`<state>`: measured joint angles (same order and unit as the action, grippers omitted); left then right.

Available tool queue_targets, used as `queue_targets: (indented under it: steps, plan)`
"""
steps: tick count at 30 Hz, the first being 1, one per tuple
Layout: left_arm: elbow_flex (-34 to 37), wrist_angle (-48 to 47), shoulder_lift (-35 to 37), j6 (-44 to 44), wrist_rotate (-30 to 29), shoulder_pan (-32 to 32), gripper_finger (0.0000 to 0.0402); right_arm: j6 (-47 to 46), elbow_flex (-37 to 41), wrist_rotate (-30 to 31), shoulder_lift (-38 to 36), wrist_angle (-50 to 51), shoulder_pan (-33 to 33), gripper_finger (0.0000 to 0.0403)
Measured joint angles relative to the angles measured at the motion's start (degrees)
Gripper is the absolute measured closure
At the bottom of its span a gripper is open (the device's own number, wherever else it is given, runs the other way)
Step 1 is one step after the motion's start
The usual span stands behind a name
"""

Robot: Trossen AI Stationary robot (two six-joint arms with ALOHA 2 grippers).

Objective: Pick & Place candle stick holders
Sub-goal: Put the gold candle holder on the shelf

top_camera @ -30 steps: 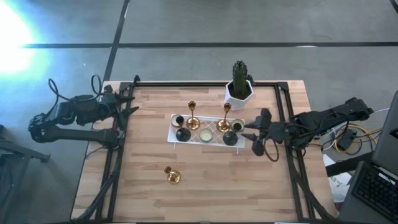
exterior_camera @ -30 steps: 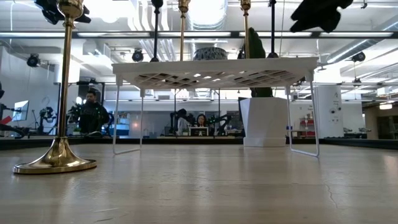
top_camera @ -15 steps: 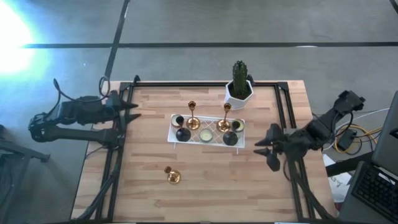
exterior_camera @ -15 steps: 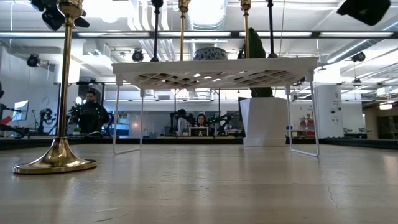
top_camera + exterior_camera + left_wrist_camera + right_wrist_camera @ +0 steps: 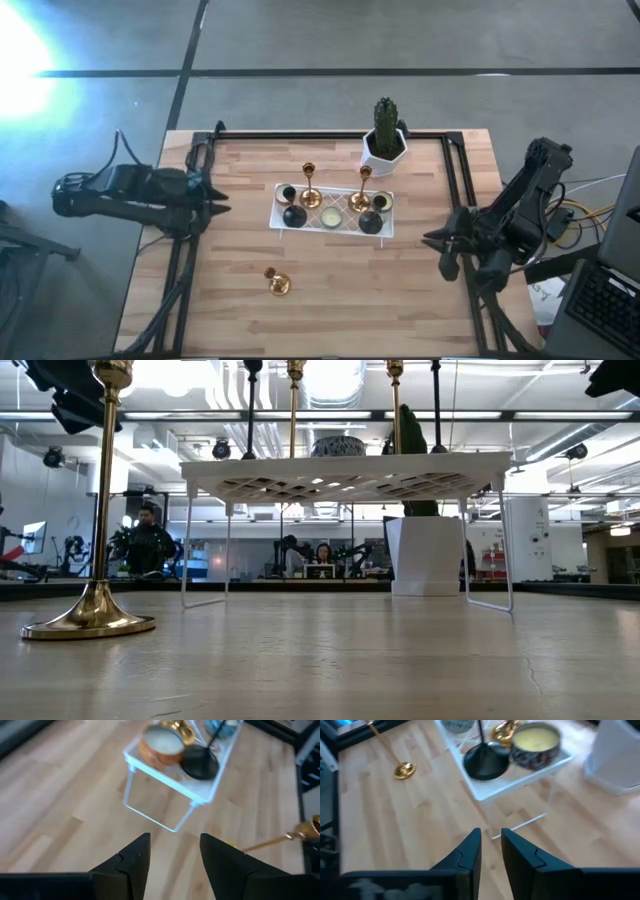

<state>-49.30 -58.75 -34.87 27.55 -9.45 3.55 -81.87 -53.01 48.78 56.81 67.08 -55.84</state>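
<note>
A white wire rack stands mid-table on thin legs. On it stand two gold candle stick holders, two black ones and tealights. A third gold holder stands upright on its round base on the wood nearer the front; it also shows in the low view. My left gripper is open and empty at the table's left edge, pointing at the rack. My right gripper is narrowly open and empty at the right edge.
A white geometric pot with a green cactus stands behind the rack's far right corner. Black frame rails run along the table's left and right sides. Bare wood lies in front of the rack. People sit in the room beyond the table.
My right gripper has drawn back from the rack's right end toward the table's right and near edges, its fingers drawing closer together. My left gripper has moved along the left edge toward the near side. The holders have stayed where they were.
</note>
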Motion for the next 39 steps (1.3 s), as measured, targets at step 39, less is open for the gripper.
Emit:
queue_targets:
  steps: [39]
  plan:
    - [30.0,44.2,-2.7,15.2,-9.9,37.9,0.0291,-5.9,0.0,14.4,-7.3,14.6,-0.9,0.0394]
